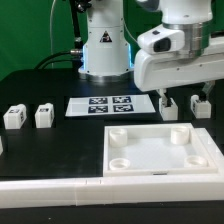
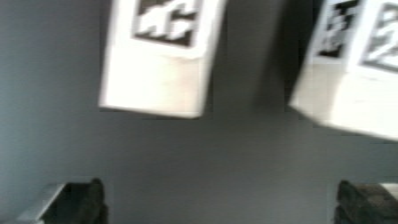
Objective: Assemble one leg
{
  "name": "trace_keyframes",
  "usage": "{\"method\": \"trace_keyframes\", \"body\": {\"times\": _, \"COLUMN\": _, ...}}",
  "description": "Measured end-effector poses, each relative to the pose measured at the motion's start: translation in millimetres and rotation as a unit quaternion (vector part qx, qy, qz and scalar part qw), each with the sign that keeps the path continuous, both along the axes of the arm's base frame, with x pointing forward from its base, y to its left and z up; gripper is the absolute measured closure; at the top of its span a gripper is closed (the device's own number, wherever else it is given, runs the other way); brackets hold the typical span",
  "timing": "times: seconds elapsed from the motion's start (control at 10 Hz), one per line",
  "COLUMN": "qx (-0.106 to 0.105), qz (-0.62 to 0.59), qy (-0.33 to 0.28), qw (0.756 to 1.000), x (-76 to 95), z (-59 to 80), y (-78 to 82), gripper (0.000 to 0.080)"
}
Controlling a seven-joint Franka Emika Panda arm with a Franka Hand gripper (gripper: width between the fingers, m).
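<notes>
Jaws were wide apart, holding nothing! The leg (image 1: 168, 108) stood on the tabletop (image 1: 40, 85) near the panel (image 1: 160, 150), almost under the jaws; on the wrist view it lay ahead of the fingertips (image 2: 71, 188), not yet between them, long axis seemingly running away from them, second leg (image 2: 356, 70) beside it

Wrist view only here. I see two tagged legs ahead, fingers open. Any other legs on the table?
Observer: Yes, two more. The far-left leg and the second leg stand side by side at the exterior view's left, past the marker board.
Operator: Where's the panel?
Observer: The panel lies flat on the exterior camera's side of the marker board. Its four round corner sockets all look empty.
</notes>
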State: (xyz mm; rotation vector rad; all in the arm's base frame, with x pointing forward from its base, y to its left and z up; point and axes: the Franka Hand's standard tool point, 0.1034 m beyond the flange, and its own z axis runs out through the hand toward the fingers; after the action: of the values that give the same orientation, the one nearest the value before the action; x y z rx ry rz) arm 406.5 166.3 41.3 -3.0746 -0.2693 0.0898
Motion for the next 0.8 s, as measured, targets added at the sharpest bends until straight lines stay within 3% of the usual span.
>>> {"method": "trace_keyframes", "body": {"times": 0.4, "qx": -0.001, "qz": 0.012, "qy": 0.008, "qw": 1.000, "x": -17.8, "z": -1.6, "y": 35.4, "gripper": 0.0151}}
{"method": "trace_keyframes", "body": {"times": 0.7, "qx": -0.010, "qz": 0.020, "qy": 0.028, "qw": 0.999, "x": -18.0, "z": -1.5, "y": 31.3, "gripper": 0.0151}}
{"method": "trace_keyframes", "body": {"times": 0.8, "qx": -0.034, "qz": 0.029, "qy": 0.093, "qw": 0.995, "x": -26.2, "z": -0.8, "y": 24.6, "gripper": 0.0151}}
